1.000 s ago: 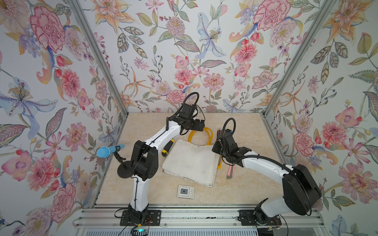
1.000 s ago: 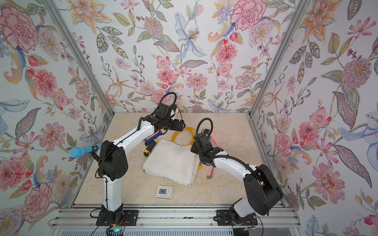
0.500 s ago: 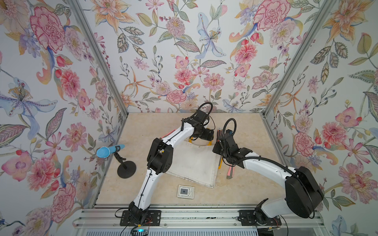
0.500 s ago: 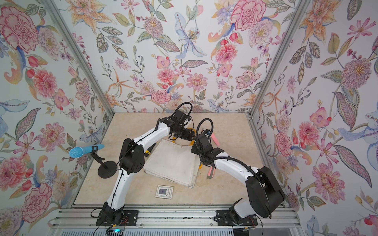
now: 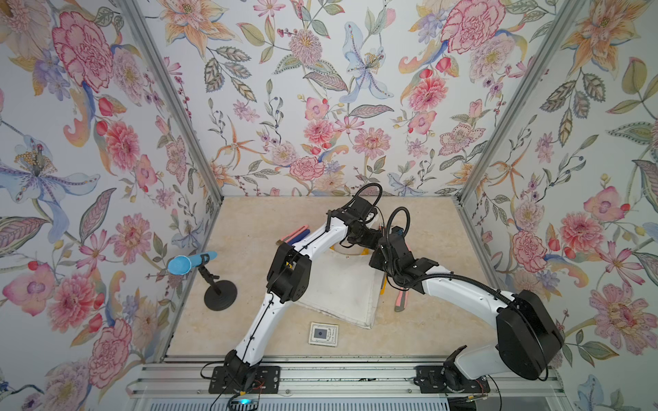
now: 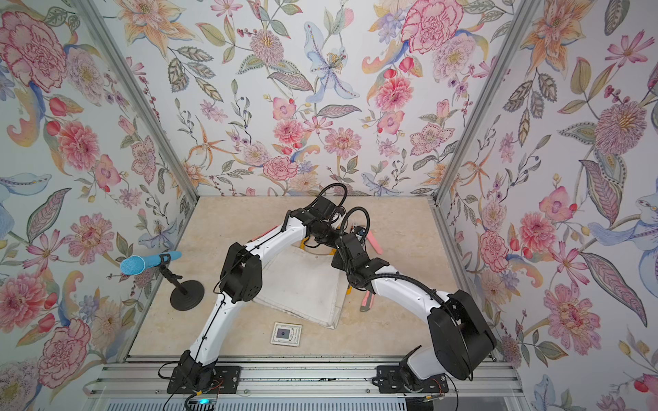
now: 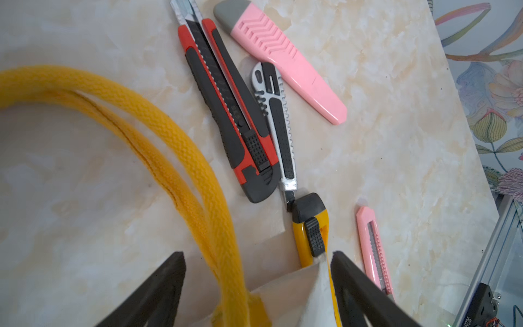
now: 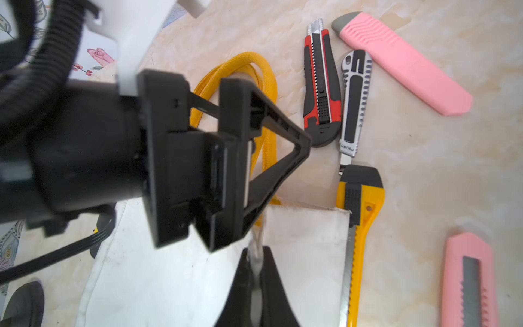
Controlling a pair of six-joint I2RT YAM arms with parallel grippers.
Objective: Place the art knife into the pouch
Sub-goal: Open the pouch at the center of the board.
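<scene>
The pouch [image 5: 341, 288], an off-white canvas bag showing its plain, faintly smudged face, lies flat mid-worktop [image 5: 249, 320], with its mouth and yellow rope handles [image 7: 158, 136] toward the far edge. My right gripper [image 8: 257, 254] is pinched tight on a fold of its rim. My left gripper [image 7: 257, 256] has its fingers spread wide astride the rim. A yellow art knife [image 7: 311, 226] lies against the pouch's right side; a red-and-black knife [image 7: 226, 113], a silver knife [image 7: 277, 121] and a pink knife [image 7: 283, 56] sit just beyond.

The left gripper [image 7: 257, 254] has swung right along the pouch's [image 5: 338, 288] far edge to its right corner, jaws narrowing slightly.
</scene>
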